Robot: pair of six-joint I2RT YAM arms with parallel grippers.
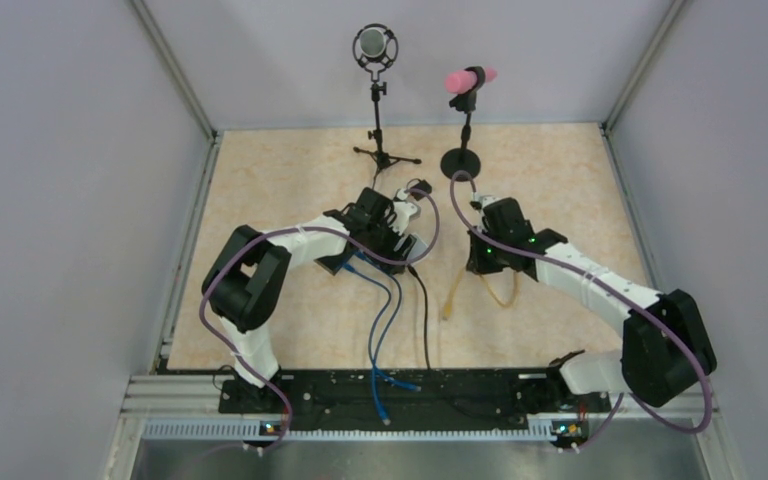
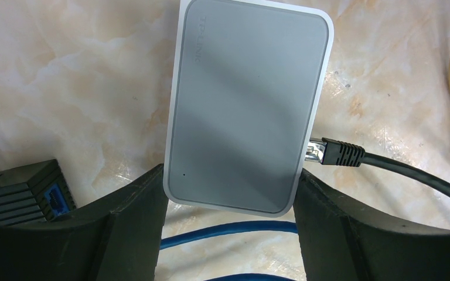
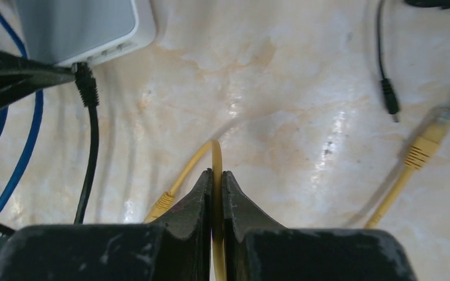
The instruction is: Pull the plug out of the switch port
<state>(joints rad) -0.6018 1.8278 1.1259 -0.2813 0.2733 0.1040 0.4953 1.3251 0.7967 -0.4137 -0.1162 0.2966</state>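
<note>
Two arms share a marble-look table [image 1: 560, 180], the left arm [image 1: 260, 270] reaching in toward the middle and the right arm [image 1: 600, 285] angled in from the other side, with a grey mic stand [image 1: 375, 100] and a pink-topped stand [image 1: 468, 100] at the far edge. Next down in size is the grey switch [image 2: 246, 99], lying flat on the table, and the left gripper [image 2: 229, 193] is clamped on it, one black finger pressed against each long side of its near end. A couple of blue cables [image 2: 228, 229] run under that gripper toward the near edge. The right gripper [image 3: 217, 178] is pinched tight on a yellow cable [image 3: 214, 153], which pokes up as a thin loop between the two closed fingers, just off to the side of the switch. Its yellow connector [image 3: 428, 143] lies loose on the table, apart from the switch. Smallest bit, the black plug [image 2: 340, 154], sits in a port on the switch's edge right beside the left gripper's finger, its black lead trailing away across the table
</note>
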